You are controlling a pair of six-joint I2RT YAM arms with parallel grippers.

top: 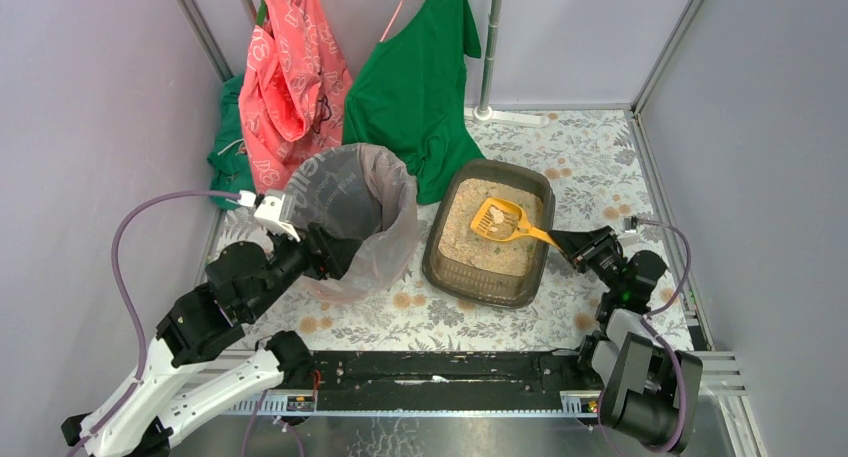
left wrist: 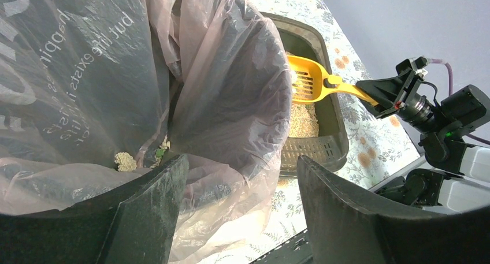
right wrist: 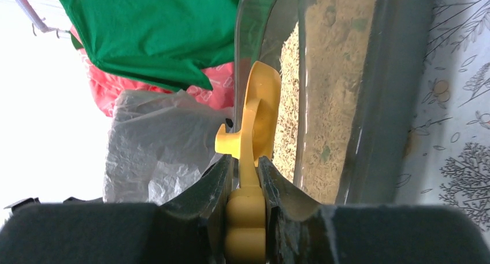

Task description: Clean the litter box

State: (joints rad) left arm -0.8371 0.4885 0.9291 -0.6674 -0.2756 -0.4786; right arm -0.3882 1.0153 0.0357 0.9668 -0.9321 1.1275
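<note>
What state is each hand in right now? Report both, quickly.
Left hand: open, astride the bin liner edge, not clamping it.
Right hand: closed on the yellow scoop handle, above the litter box.

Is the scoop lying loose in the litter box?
No, the right gripper clamps the scoop by its handle, raised over the litter box.

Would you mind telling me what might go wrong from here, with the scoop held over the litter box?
The scoop carries a pale clump; on the way to the bin liner it could drop onto the table between liner and litter box.
The right gripper pinches only the handle's end, so the scoop may twist.
The liner sags and the left gripper stands open beside it, so the dump could miss.
</note>
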